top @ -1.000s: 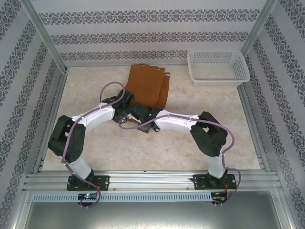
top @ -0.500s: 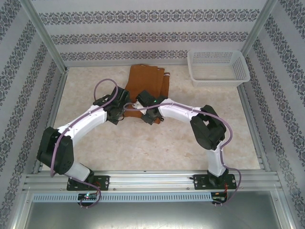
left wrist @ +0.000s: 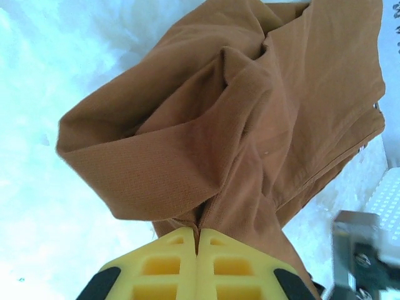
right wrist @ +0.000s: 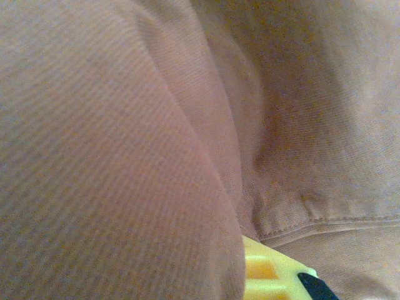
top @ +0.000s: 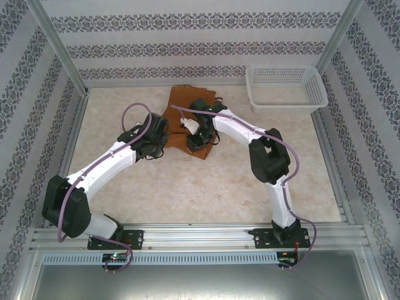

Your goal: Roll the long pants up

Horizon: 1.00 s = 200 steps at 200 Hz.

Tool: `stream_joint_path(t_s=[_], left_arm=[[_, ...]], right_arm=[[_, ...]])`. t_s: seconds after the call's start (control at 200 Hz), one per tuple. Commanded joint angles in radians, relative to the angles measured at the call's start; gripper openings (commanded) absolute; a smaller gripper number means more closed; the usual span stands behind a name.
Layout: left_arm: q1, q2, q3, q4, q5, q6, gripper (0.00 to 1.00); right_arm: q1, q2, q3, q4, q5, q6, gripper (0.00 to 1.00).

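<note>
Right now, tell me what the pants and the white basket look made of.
The long pants: soft woven cloth, matte rust-brown, possibly cotton; fine ribbed weave and limp folds show. The basket: apparently white plastic, judging by its moulded lattice walls.

Patterned walls, pale marbled tabletop, aluminium frame rails

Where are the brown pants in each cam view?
Top external: pants at far centre of the table.
Left wrist: pants centre to upper right, a fold pinched in the shut left gripper.
Right wrist: pants fabric across nearly the whole frame.
Shared landmark: white basket, far right from above, right edge in left wrist.
</note>
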Motion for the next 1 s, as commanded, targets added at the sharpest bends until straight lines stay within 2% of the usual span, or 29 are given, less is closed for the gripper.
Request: stream_joint_path(t_s=[0.0, 0.07, 0.115, 0.155, 0.19, 0.215, 0.3, 0.325, 0.365, 0.39, 0.425, 0.45, 0.63, 0.769, 0.994], left_arm=[[-0.027, 0.036, 0.029, 0.005, 0.047, -0.015, 0.05], [-0.034, 0.031, 0.044, -0.009, 0.039, -0.016, 0.10], [-0.037, 0.018, 0.050, -0.020, 0.037, -0.017, 0.21], [-0.040, -0.001, 0.055, -0.027, 0.030, -0.013, 0.44], [-0.046, -0.020, 0.057, -0.038, 0.019, -0.008, 0.80], [-0.049, -0.034, 0.059, -0.048, 0.007, -0.005, 0.97], [-0.062, -0.079, 0.059, -0.073, -0.015, 0.008, 1.00], [-0.065, -0.090, 0.057, -0.071, -0.015, 0.014, 0.93], [-0.071, -0.102, 0.050, -0.067, -0.007, 0.017, 0.48], [-0.076, -0.107, 0.047, -0.066, 0.001, 0.014, 0.24], [-0.085, -0.107, 0.041, -0.069, 0.014, 0.006, 0.07], [-0.090, -0.103, 0.036, -0.069, 0.024, 0.001, 0.00], [-0.148, -0.037, -0.013, 0.005, 0.065, -0.043, 0.00], [-0.172, 0.060, 0.000, 0.020, 0.047, -0.055, 0.00], [-0.152, 0.206, 0.097, -0.028, -0.120, -0.002, 0.00]], right_arm=[[-0.004, 0.037, 0.017, -0.070, -0.137, 0.043, 0.00], [-0.004, 0.039, -0.004, -0.061, -0.145, 0.045, 0.00], [-0.004, 0.040, -0.018, -0.052, -0.147, 0.049, 0.00], [-0.006, 0.040, -0.027, -0.048, -0.152, 0.050, 0.00], [-0.006, 0.042, -0.031, -0.045, -0.154, 0.049, 0.00], [-0.006, 0.043, -0.036, -0.043, -0.154, 0.050, 0.00], [-0.009, 0.049, -0.040, -0.033, -0.157, 0.055, 0.00], [-0.009, 0.054, -0.039, -0.032, -0.157, 0.057, 0.00], [-0.010, 0.059, -0.036, -0.027, -0.157, 0.060, 0.00], [-0.011, 0.062, -0.035, -0.026, -0.157, 0.060, 0.00], [-0.010, 0.068, -0.033, -0.024, -0.157, 0.061, 0.00], [-0.011, 0.069, -0.033, -0.023, -0.157, 0.062, 0.00], [-0.013, 0.079, -0.036, -0.019, -0.154, 0.070, 0.00], [-0.013, 0.073, -0.037, -0.020, -0.163, 0.075, 0.00], [-0.021, 0.073, -0.024, -0.049, -0.169, 0.071, 0.00]])
